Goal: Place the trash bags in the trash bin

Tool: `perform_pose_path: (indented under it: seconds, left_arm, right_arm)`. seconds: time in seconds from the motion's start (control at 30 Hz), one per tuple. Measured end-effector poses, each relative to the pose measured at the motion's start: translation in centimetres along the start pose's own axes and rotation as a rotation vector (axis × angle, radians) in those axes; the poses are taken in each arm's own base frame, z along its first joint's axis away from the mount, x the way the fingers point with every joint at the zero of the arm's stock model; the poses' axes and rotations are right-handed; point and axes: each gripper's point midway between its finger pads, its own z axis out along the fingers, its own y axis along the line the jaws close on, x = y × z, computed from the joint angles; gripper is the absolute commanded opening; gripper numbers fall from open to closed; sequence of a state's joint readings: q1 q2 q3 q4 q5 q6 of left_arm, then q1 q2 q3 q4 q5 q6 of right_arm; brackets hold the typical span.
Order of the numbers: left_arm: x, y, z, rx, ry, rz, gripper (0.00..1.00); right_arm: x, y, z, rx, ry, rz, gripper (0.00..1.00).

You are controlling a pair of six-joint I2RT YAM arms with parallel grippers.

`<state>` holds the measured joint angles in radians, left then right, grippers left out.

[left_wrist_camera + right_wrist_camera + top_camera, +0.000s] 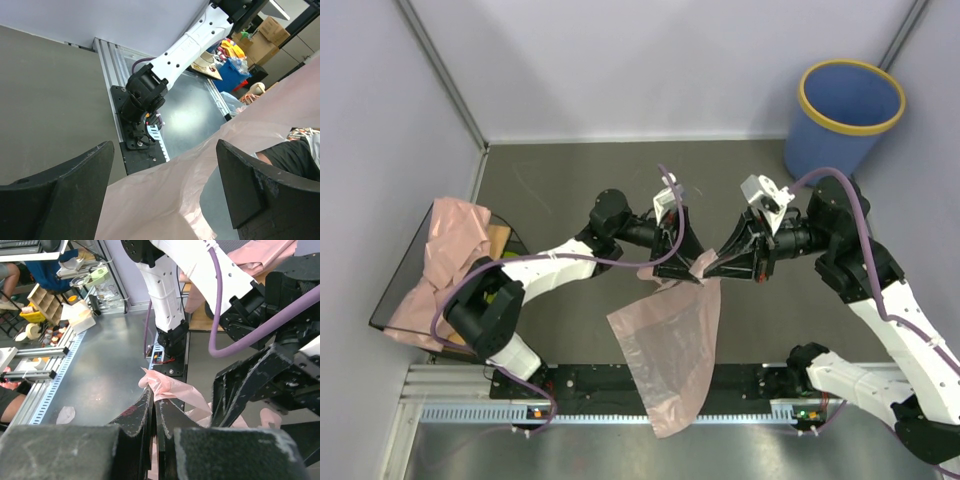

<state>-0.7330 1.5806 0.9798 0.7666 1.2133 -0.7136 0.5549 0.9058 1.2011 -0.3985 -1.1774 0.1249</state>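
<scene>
Right tool (712, 266) is closed on the top edge of one pink trash bag (670, 350), which hangs down between the two arm bases. Left tool (682, 272) sits just beside it, jaws spread wide, with the bag's upper film in the gap. More trash bags (448, 245) are heaped on a dark tray (400, 285) by the left wall. Trash bin (820, 150) stands upright in the far right corner, well apart from both tools. The stretch of counter (560, 180) from tools to bin is open.
</scene>
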Motion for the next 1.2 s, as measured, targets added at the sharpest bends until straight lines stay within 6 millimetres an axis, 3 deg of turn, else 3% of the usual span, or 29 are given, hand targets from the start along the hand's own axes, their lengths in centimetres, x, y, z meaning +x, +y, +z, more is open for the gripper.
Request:
perform_pose_path:
  seconds: [0.2, 0.37, 0.53, 0.73, 0.93, 1.2]
  left_arm:
    - [-1.7, 0.5, -1.8, -0.019, -0.039, 0.006, 0.95]
    - [-2.0, -0.5, 0.1, 0.037, -0.013, 0.032, 0.95]
    - [-0.8, -1.7, 1.8, 0.109, 0.022, 0.007, 0.96]
    - [0.8, -2.8, 1.9, 0.171, 0.039, -0.041, 0.93]
    - [2.0, -1.8, 1.9, 0.147, 0.057, -0.056, 0.79]
    - [4.1, -0.3, 1.5, 0.05, 0.102, -0.053, 0.72]
  right_arm:
    - [0.0, 0.2, 0.1, -0.011, 0.002, 0.0, 0.0]
    - [0.1, 0.5, 0.2, -0.022, 0.004, 0.0, 0.0]
    - [-0.5, 0.7, 0.2, -0.027, 0.002, -0.007, 0.0]
    - [-0.9, 0.8, 0.2, -0.028, -0.003, -0.019, 0.0]
    - [-1.3, 0.8, 0.3, -0.028, -0.004, -0.018, 0.0]
    - [-3.7, 1.8, 0.0, -0.029, -0.037, -0.07, 0.0]
